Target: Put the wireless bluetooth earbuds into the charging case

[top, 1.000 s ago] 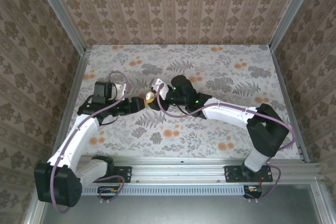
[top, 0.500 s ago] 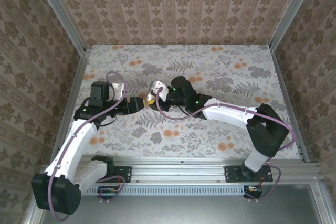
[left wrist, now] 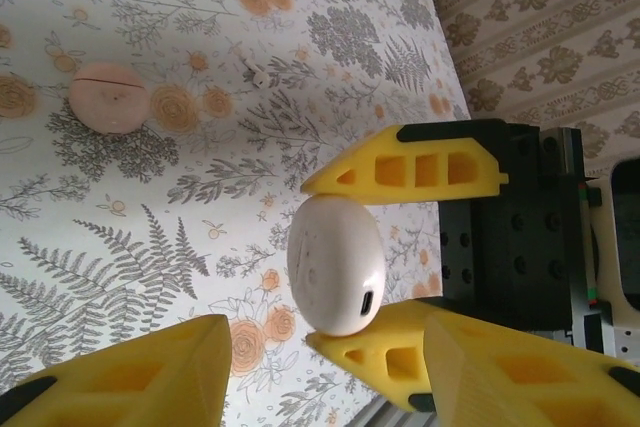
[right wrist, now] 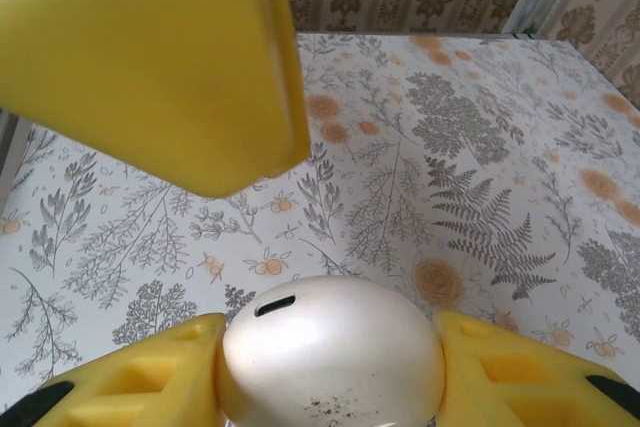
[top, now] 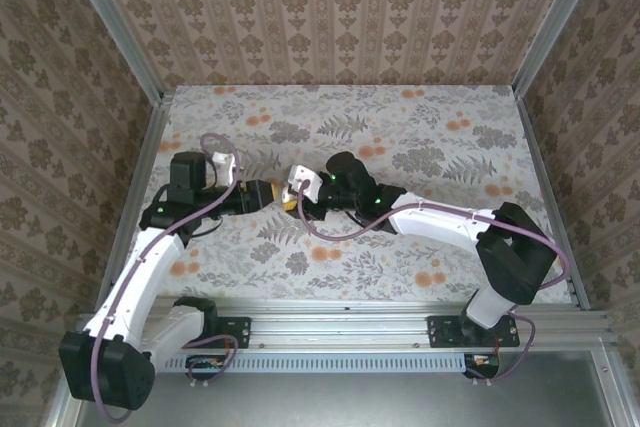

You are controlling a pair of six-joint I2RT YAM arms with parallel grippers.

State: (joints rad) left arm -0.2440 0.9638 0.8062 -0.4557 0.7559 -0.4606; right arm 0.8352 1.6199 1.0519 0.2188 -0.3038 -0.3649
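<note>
The right claw (right wrist: 330,372) clamps the closed white charging case (left wrist: 335,265), while the left claw (top: 270,190) hovers beside it, jaws apart. The lid probably needs opening next, since a tiny earbud (left wrist: 258,77) lies on the counter (left wrist: 200,207).

The charging case (left wrist: 335,265) sits near the middle of the tabletop (top: 420,147), between the fingers (left wrist: 400,162) of the right gripper (top: 290,197) and touching both. The left gripper (top: 265,192) lies just beside the case at 9 o'clock. In the left wrist view, a round disc (left wrist: 108,97) lies on the tabletop at the case's 10 o'clock. A tiny earbud (left wrist: 258,77) lies at its 11 o'clock.
</note>
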